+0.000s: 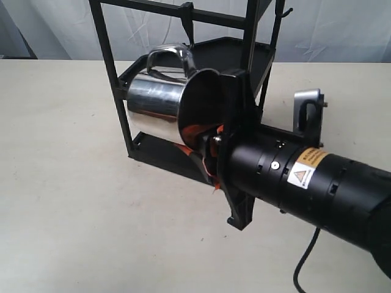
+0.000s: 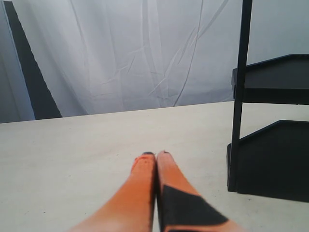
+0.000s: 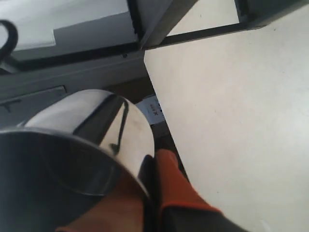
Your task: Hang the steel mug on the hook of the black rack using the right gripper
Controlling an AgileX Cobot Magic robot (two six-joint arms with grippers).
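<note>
The steel mug (image 1: 156,104) lies tilted on its side in the air in front of the black rack (image 1: 110,61), its open mouth turned toward the arm. My right gripper (image 1: 200,139) is shut on the mug's rim, with one orange pad inside the mouth. The mug's looped handle (image 1: 166,55) points up, just below and left of the hook (image 1: 187,23), which hangs from the rack's top bar. I cannot tell whether the two touch. In the right wrist view the mug (image 3: 72,140) fills the near side, its rim pinched in the right gripper (image 3: 155,166). My left gripper (image 2: 155,155) is shut on nothing above the table.
A thin curled wire hook (image 1: 284,11) sits at the rack's upper right. The rack's two black tray shelves (image 2: 273,79) stand right of the left gripper. A silver bracket (image 1: 307,108) rises from the right arm. Pale tabletop (image 1: 67,201) spreads in front.
</note>
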